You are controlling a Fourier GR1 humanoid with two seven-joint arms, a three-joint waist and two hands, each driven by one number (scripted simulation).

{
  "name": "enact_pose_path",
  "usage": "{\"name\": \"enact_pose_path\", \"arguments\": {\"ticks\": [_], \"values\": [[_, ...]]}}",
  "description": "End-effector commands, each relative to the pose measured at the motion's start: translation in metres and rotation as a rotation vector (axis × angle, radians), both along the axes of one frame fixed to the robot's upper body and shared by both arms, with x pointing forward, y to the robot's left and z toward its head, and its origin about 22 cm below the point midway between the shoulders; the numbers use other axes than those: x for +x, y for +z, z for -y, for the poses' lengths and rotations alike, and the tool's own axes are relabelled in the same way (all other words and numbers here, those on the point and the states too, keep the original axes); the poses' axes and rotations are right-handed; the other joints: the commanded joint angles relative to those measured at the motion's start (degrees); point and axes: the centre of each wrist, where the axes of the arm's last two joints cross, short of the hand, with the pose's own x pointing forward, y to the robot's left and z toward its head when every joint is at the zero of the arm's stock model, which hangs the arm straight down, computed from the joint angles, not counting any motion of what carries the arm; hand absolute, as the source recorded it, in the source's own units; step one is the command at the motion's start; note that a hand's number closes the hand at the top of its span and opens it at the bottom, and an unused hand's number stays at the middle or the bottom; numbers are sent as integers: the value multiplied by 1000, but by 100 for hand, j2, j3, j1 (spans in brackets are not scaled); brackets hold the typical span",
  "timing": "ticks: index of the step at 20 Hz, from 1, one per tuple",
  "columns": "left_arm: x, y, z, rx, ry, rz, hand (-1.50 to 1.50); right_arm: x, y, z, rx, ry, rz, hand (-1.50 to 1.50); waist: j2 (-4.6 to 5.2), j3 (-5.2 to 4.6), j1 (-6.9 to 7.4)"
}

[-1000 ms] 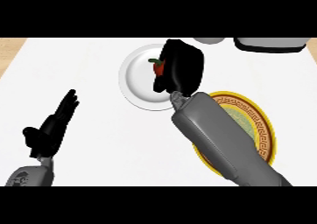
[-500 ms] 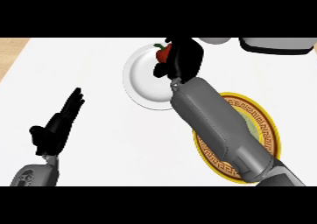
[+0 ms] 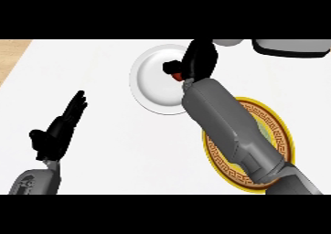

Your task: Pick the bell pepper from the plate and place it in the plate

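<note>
A red bell pepper peeks out under my right hand, whose fingers and thumb curl round it over the right part of the white plate. Most of the pepper is hidden by the hand. Whether it rests on the plate or hangs above it cannot be told. To the lower right lies the yellow plate with a patterned brown rim, half covered by my right forearm. My left hand rests open at the lower left, fingers up, far from both plates.
A grey-white object sits at the counter's far right edge, and a small pale one is just behind my right hand. The wooden floor shows past the counter's left edge.
My right hand has moved farther away over the white plate and curled round the pepper, which has shifted with it. The left hand has barely moved.
</note>
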Motion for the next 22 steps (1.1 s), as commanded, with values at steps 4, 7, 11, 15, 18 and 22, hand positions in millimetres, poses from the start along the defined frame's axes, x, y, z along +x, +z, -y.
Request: {"name": "enact_pose_path", "arguments": {"ticks": [4,7,11,15,18,22], "values": [[-8,-3,2,1,22,-2,0,-10,-15,11,284,-124,227,-150,-59,11,-133],[-7,-1,-20,15,52,-21,0,-22,-4,18,410,-79,280,-150,-101,13,-358],[-21,-5,-17,-1,68,-10,0,-50,-35,46,439,-65,321,-150,-111,11,-403],[-11,11,-22,-1,78,-8,0,-83,-51,95,410,11,320,-150,-121,8,-457],[-19,-1,-24,6,73,-8,0,-109,-66,119,406,78,298,-150,-112,9,-455],[-2,6,-21,19,90,-3,0,-130,-83,136,391,108,297,-150,-115,3,-461]]}}
